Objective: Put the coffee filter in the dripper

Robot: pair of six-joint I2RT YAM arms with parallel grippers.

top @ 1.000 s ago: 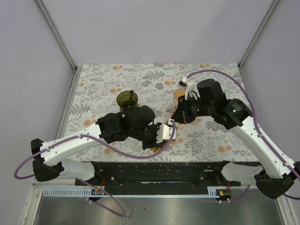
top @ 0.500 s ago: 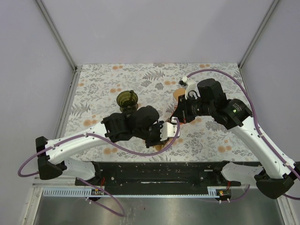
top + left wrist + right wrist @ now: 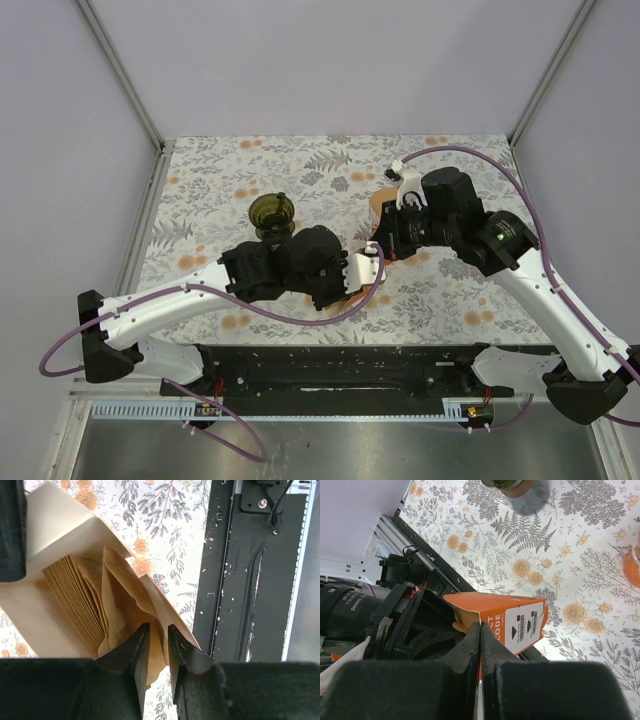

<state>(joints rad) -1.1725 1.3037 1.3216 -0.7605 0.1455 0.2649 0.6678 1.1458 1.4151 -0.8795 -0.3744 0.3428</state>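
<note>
An orange filter box [image 3: 520,615] is held off the table by my right gripper [image 3: 480,625], which is shut on the box's open edge. In the left wrist view the box [image 3: 55,540] is open and shows a stack of brown coffee filters [image 3: 75,595]. My left gripper [image 3: 157,630] has its tips inside the box mouth, narrowly open, with the edge of one loosened filter [image 3: 125,605] between the jaws. The dark green dripper [image 3: 271,212] stands on the floral table, behind my left arm. From above, the two grippers [image 3: 362,268] [image 3: 385,245] meet at the box.
An orange round object [image 3: 380,200] lies on the table behind the right gripper and shows at the right edge of the right wrist view [image 3: 632,560]. The black mounting rail [image 3: 260,580] runs along the near table edge. Metal frame posts stand at both sides.
My left gripper has moved slightly toward the box, reaching its mouth. The right gripper and box have stayed nearly still.
</note>
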